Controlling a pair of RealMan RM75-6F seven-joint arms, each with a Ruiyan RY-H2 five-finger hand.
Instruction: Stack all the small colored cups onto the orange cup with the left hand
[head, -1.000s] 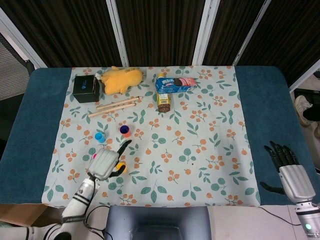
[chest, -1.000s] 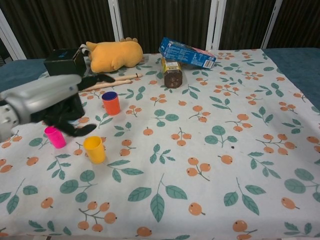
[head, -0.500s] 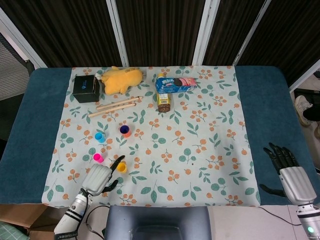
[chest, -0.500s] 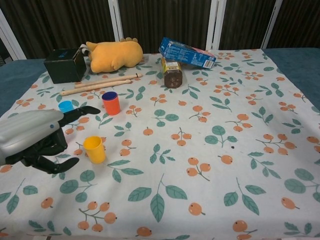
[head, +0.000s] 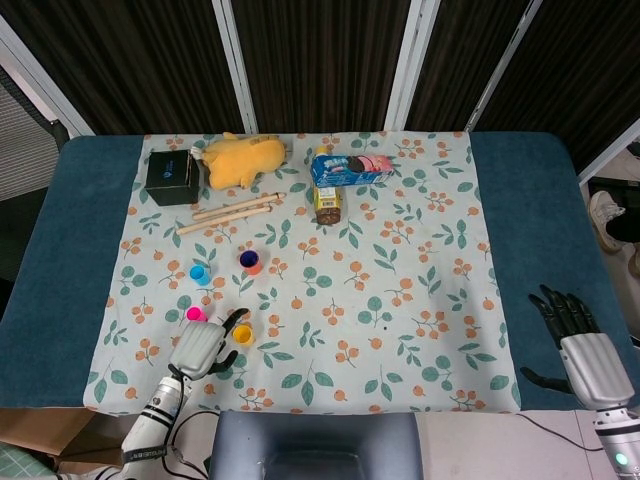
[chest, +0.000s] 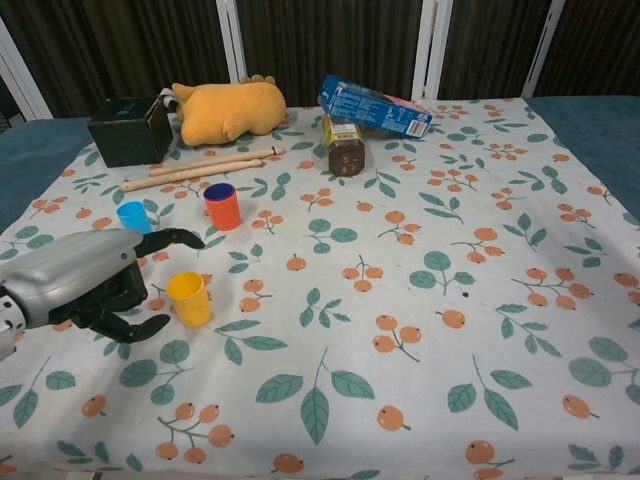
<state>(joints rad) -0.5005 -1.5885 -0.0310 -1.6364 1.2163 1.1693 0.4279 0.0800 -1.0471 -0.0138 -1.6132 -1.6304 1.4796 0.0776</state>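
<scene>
Left hand (chest: 85, 285), fingers apart and empty, flanks the yellow cup (chest: 188, 298); grasping it seems next, likely for the orange cup (chest: 222, 206).

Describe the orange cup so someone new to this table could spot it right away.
Start at the yellow plush toy at the back left of the floral cloth. Come forward past the two wooden sticks: the orange cup stands there, right of the blue cup, alone with a dark blue inside.

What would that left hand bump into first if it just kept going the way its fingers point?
Probably the yellow cup. The left hand lies just beside it, fingers reaching toward it. In the head view one finger aims slightly past its far side, so it might only graze it.
</scene>
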